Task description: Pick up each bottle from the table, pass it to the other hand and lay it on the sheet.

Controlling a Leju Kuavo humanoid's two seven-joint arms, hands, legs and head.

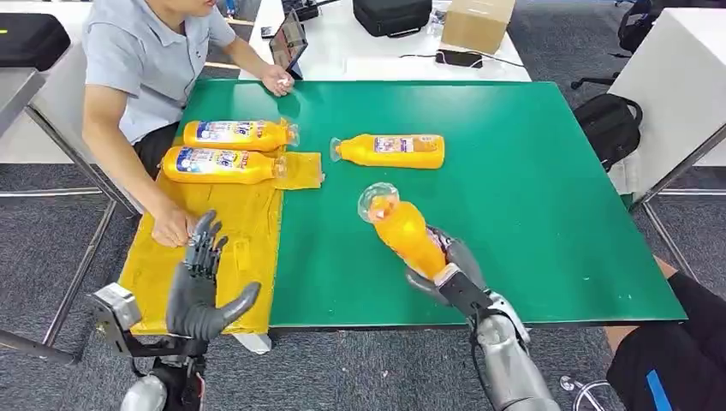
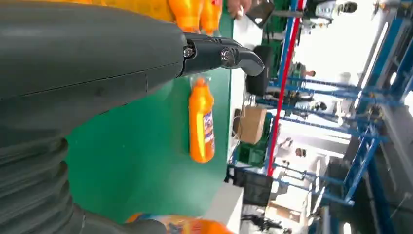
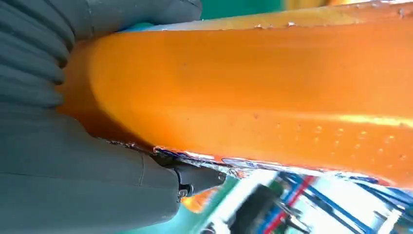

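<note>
Green tabletop (image 1: 531, 197) below us: four orange bottles, two on the yellow sheet (image 1: 248, 231), one lying mid-table (image 1: 392, 151), one (image 1: 407, 233) gripped by our right hand (image 1: 452, 267); left hand (image 1: 201, 291) spread, holding nothing.

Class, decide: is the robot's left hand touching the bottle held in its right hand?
Apart. The head view shows green table between the left hand and the bottle gripped by the right hand.

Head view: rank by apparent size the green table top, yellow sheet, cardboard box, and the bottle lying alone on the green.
1. green table top
2. yellow sheet
3. Unsure: lone bottle and cardboard box look about alike; the box is farther away and cut off by the frame edge.
</note>
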